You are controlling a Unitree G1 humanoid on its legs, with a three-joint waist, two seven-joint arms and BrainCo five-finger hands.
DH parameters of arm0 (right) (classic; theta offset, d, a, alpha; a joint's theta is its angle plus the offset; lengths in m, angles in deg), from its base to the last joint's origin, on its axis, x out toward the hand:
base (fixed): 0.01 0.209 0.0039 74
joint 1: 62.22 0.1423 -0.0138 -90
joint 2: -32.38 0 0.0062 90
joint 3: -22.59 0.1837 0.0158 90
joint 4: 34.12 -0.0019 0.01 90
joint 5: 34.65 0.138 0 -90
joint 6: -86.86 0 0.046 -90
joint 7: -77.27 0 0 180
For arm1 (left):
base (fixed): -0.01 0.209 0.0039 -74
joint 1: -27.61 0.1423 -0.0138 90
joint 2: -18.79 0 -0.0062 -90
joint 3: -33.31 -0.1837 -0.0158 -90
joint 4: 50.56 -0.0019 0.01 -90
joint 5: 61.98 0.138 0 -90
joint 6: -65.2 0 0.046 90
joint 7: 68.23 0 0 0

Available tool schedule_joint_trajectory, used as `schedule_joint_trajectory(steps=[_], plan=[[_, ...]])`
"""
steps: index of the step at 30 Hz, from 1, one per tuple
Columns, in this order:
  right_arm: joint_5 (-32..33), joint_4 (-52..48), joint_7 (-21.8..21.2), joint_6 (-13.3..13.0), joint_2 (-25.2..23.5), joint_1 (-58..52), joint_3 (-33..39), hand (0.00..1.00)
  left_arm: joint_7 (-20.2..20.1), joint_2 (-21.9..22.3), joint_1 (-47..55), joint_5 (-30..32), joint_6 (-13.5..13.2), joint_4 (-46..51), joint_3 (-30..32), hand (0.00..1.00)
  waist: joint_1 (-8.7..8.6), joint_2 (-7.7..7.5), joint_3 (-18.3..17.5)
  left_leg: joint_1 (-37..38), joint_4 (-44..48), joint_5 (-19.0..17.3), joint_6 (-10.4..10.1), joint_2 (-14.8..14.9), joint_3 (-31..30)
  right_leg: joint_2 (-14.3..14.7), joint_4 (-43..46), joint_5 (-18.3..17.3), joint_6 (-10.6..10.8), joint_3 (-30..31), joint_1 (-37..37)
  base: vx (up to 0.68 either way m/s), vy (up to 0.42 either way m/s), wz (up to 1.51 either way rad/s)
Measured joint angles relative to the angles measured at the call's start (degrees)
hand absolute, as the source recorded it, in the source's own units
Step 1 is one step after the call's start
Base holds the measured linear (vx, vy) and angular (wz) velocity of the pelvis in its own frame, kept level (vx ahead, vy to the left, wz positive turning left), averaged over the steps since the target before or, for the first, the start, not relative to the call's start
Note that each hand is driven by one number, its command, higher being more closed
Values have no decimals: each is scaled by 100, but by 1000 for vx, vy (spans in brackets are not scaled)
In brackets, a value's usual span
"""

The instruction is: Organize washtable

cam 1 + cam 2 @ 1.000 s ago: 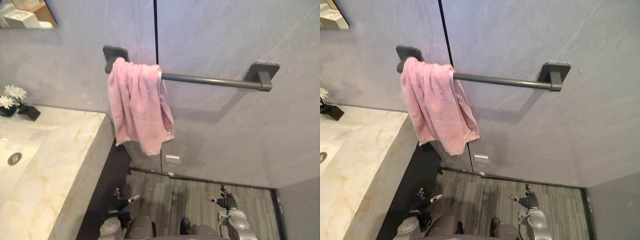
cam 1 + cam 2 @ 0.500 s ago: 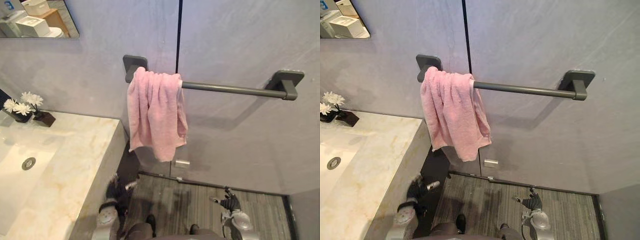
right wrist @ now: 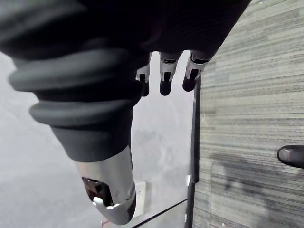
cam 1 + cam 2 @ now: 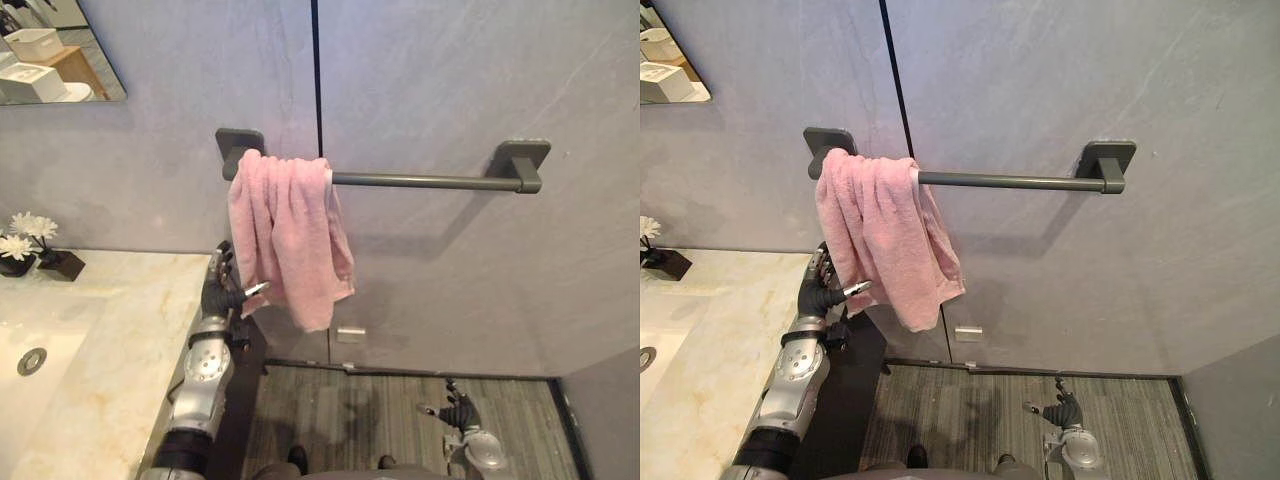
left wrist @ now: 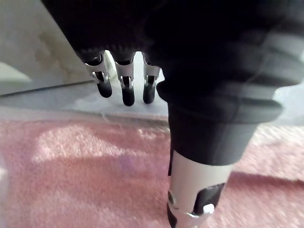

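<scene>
A pink towel [image 4: 288, 232] hangs bunched over the left end of a dark grey wall rail [image 4: 420, 181]. My left hand [image 4: 222, 288] is raised just left of the towel's lower edge, fingers relaxed and open, thumb pointing toward the cloth without holding it. In the left wrist view the fingers [image 5: 124, 85] are straight with the pink towel [image 5: 85, 175] spread beyond them. My right hand [image 4: 455, 411] hangs low over the floor at the lower right, open and empty; its fingers [image 3: 166, 76] are straight in the right wrist view.
A marble washtable [image 4: 110, 350] with a sink drain [image 4: 32, 360] lies at the left. White flowers in a dark pot [image 4: 22, 240] stand at its back by the wall. A mirror [image 4: 50, 55] hangs at the upper left. Grey striped floor [image 4: 380, 410] lies below the rail.
My left arm has risen from beside the washtable's edge up to the towel's lower left side. The camera view shifted. The right hand stays low.
</scene>
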Motion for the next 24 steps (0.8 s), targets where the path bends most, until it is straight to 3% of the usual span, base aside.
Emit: schedule_joint_trajectory(steps=[9, 17, 24], plan=[[-4, -281, -11, -1, 9, 13, -224, 0, -158, -227, -141, 180, 165, -341, -374, 100, -140, -80, -50, 78, -177, 60, -1, -3, 213, 9, -184, 159, 12, 193, -37, -28, -2, -14], [-16, -1924, -30, -27, 184, 213, -715, 0, -149, -235, -235, 213, 166, -337, -381, 100, -131, -96, -68, 97, -288, 74, 8, 1, 359, 29, -283, 256, 28, 365, -118, -19, -14, -12], [3, -2881, -256, -296, 390, 1022, -1424, 0, -146, -242, -233, 210, 153, -316, -394, 100, -98, -103, -72, 93, -283, 85, 24, -1, 339, 27, -282, 262, 31, 359, -107, -10, -10, 0]])
